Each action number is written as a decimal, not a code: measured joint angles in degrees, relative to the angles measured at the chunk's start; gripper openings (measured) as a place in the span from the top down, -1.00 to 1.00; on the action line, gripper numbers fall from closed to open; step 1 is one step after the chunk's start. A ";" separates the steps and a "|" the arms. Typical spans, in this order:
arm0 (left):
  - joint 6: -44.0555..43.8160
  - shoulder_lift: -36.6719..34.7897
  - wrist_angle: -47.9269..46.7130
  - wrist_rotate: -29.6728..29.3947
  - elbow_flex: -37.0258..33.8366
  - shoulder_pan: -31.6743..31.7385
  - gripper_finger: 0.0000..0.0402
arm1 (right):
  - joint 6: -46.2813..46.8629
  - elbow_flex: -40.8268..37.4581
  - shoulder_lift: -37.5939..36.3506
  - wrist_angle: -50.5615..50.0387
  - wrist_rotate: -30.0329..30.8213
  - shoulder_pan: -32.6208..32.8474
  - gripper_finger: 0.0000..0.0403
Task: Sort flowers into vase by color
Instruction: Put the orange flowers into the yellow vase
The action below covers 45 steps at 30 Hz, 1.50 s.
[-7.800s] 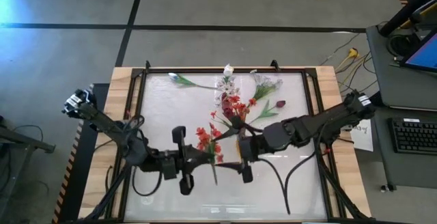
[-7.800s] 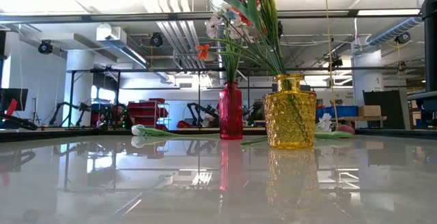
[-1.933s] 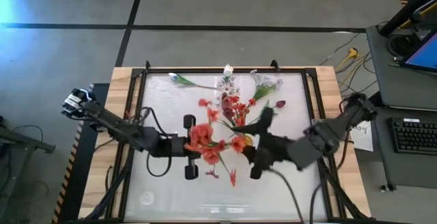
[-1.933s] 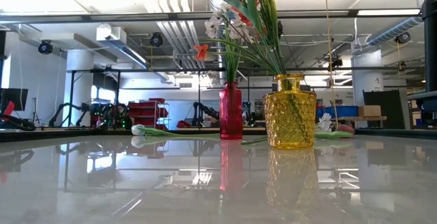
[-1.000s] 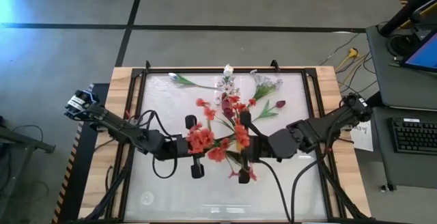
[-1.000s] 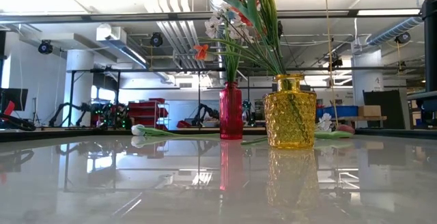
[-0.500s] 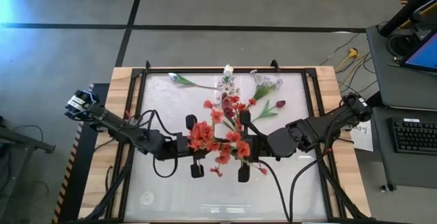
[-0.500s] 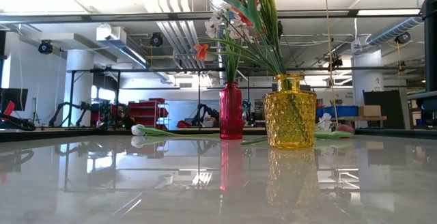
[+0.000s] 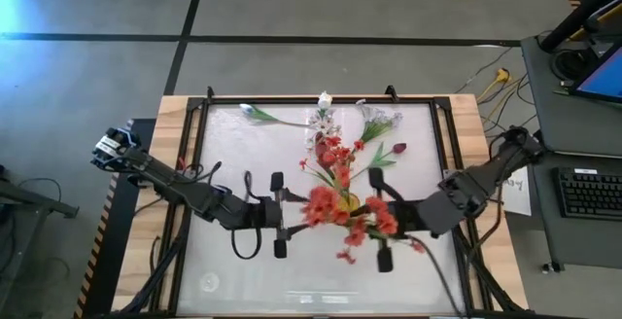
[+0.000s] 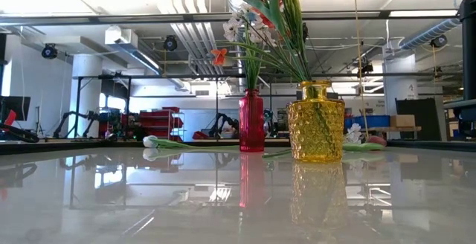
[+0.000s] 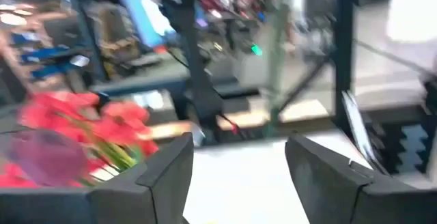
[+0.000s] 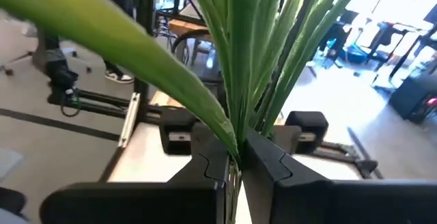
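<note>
Nearest you, both arms meet over the middle of the tabletop (image 9: 224,280). Your right claw (image 12: 235,157) is clamped together on a bundle of green stems, the red-orange blossom cluster (image 9: 355,217) held up between the two arms. Your left claw (image 11: 235,159) stands apart with nothing between its fingers; red blossoms show just off to one side of it in its wrist view, so by the look of it that arm holds nothing and the bunch hangs from the right arm alone.

Farther back stand the two vases. The yellow vase (image 10: 316,121) already carries red and orange flowers with long leaves, and the red vase (image 10: 251,121) behind it holds pale blossoms. So part of the sorting looks done.

Beyond the vases, several flowers lie flat on the tabletop: a white tulip (image 9: 255,114) toward the far left, a white blossom spray (image 9: 379,120) and a dark red tulip (image 9: 397,149) toward the far right.

Judging by this, you have the held red-orange bunch to seat in a vase, then those loose flowers at the back edge to pick up and place by colour.
</note>
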 joint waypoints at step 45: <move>-5.19 4.94 -9.67 1.10 -1.25 -0.80 -0.09 | 5.94 -69.03 -22.29 62.25 15.30 -2.18 0.91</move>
